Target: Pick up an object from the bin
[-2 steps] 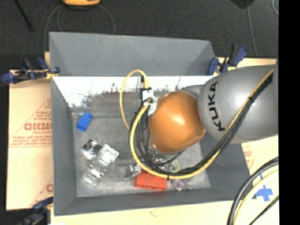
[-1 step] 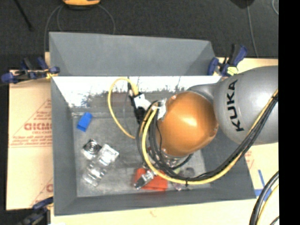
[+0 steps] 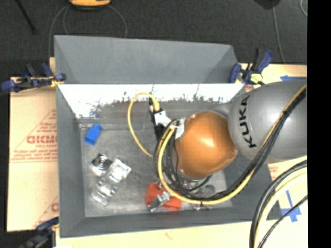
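A dark part of my gripper (image 3: pixel 200 187) shows below the arm's orange cover, low over the bin's front middle. Just to its left, against the front wall, lies a red object (image 3: pixel 155 194) with a silvery piece (image 3: pixel 161 200) on it. I cannot tell whether the gripper touches it. Further left, several clear plastic pieces (image 3: pixel 109 172) lie in a loose cluster on the bin floor.
A small blue block (image 3: pixel 93 134) lies near the bin's back left corner. The arm with its orange cover and yellow and black cables fills the right half of the bin. Bare floor lies between the blue block and the cables.
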